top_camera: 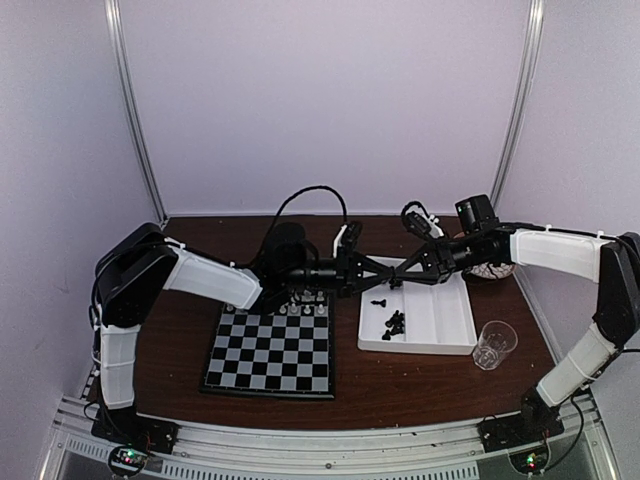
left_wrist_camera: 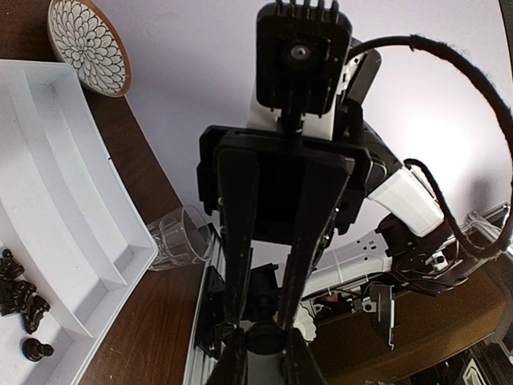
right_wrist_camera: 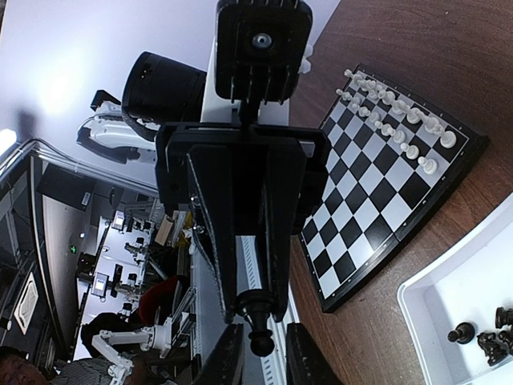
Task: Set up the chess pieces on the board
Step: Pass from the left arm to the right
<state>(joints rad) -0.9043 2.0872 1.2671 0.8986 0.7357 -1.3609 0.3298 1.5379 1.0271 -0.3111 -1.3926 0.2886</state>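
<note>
My two grippers meet tip to tip in the air above the left side of the white tray [top_camera: 440, 320]. My left gripper is shut on the head of a black chess piece [right_wrist_camera: 260, 333]. My right gripper is open, its fingers [right_wrist_camera: 227, 357] standing either side of that piece's base with gaps. White pieces [top_camera: 300, 308] [right_wrist_camera: 401, 120] fill the board's far two rows. Several black pieces [top_camera: 395, 322] [left_wrist_camera: 20, 293] [right_wrist_camera: 489, 337] lie in the tray.
A clear drinking glass [top_camera: 494, 345] [left_wrist_camera: 172, 241] stands right of the tray near the front edge. A patterned bowl [top_camera: 492, 270] [left_wrist_camera: 86, 44] sits behind the tray under the right arm. The board [right_wrist_camera: 377, 184] lies left of the tray [right_wrist_camera: 449, 297] on brown tabletop.
</note>
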